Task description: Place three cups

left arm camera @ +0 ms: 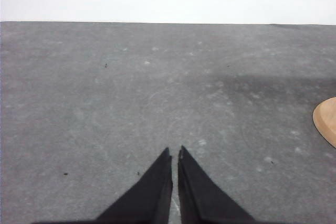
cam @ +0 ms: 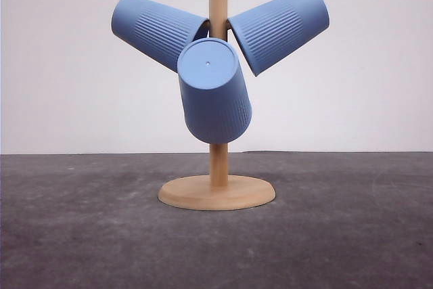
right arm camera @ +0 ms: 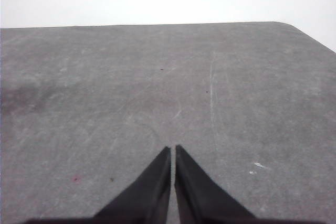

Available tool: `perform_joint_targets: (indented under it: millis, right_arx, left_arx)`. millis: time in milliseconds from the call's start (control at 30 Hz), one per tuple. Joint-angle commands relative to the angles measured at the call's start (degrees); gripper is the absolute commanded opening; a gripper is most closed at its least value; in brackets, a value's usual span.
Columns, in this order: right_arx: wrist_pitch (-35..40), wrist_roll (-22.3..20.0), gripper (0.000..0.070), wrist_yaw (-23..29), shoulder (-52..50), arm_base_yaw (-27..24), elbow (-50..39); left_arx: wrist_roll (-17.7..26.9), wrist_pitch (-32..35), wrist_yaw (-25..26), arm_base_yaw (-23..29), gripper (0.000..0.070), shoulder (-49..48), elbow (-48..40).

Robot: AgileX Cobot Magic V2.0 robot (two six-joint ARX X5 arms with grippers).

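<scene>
Front view is taken up, largest first, by the white wall, then by the dark grey table [cam: 81, 235], on which a wooden stand [cam: 217, 191] with a round base and an upright post is set; all three cups are hung on its pegs, mouths inward, the left cup [cam: 157, 30] and the right cup [cam: 279, 28] angled up and outward, the front cup [cam: 214, 91] tipped toward the camera with its flat base showing. The placing is judged complete, so the step in hand is best done by keeping both arms well apart from the stand and making no sweep toward its base, an edge of which is seen in the left wrist view. The left pincer [left arm camera: 174, 153] is pressed together over bare table, holding nothing; the right pincer [right arm camera: 172, 150] likewise.
</scene>
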Motion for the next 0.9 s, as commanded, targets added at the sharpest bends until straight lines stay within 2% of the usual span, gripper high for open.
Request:
perform_joint_targets:
  millis: [0, 867]
  right_arx:
    - [0.4, -0.2, 0.0012, 0.2, 0.0, 0.0, -0.1]
    - [0.4, -0.2, 0.0012, 0.2, 0.0, 0.0, -0.1]
  left_arx:
    - [0.5, -0.3, -0.3, 0.1, 0.0000, 0.0, -0.8]
    - [0.5, -0.3, -0.3, 0.1, 0.0000, 0.0, -0.8]
